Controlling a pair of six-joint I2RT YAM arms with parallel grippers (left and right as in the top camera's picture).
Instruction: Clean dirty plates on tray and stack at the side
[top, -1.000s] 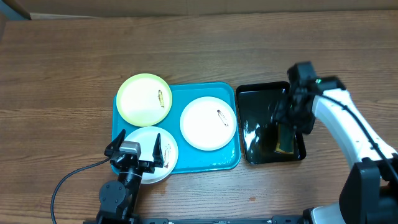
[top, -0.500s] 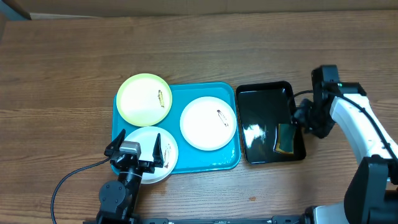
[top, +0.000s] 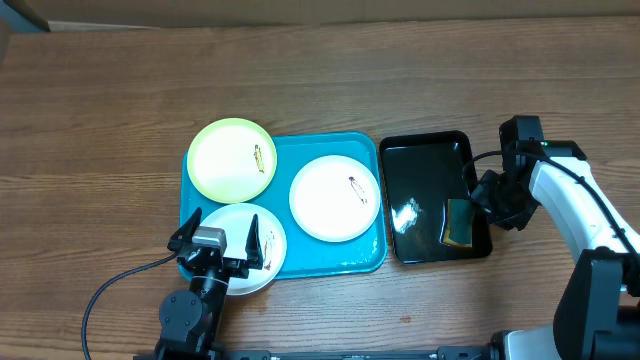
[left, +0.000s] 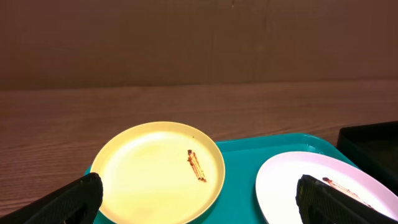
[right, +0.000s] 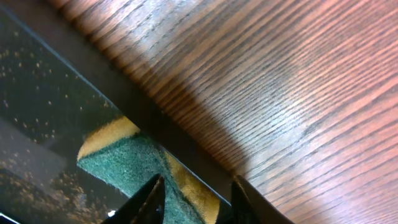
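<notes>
The right gripper (right: 198, 200) hangs over the right rim of the black tray (top: 420, 165). Its fingers are slightly apart and, as far as the wrist view shows, clasp nothing. A green-and-yellow sponge (top: 460, 222) lies in that tray just beneath. The left gripper (top: 224, 232) is spread wide above a white plate (top: 276, 262). The turquoise tray (top: 330, 255) sits mid-worktop, towards the near edge, touching the black tray. A yellow-green plate (top: 232, 159) overhangs its far left corner, a second white plate (top: 335, 197) fills its right half, and each plate bears a small dark smear.
</notes>
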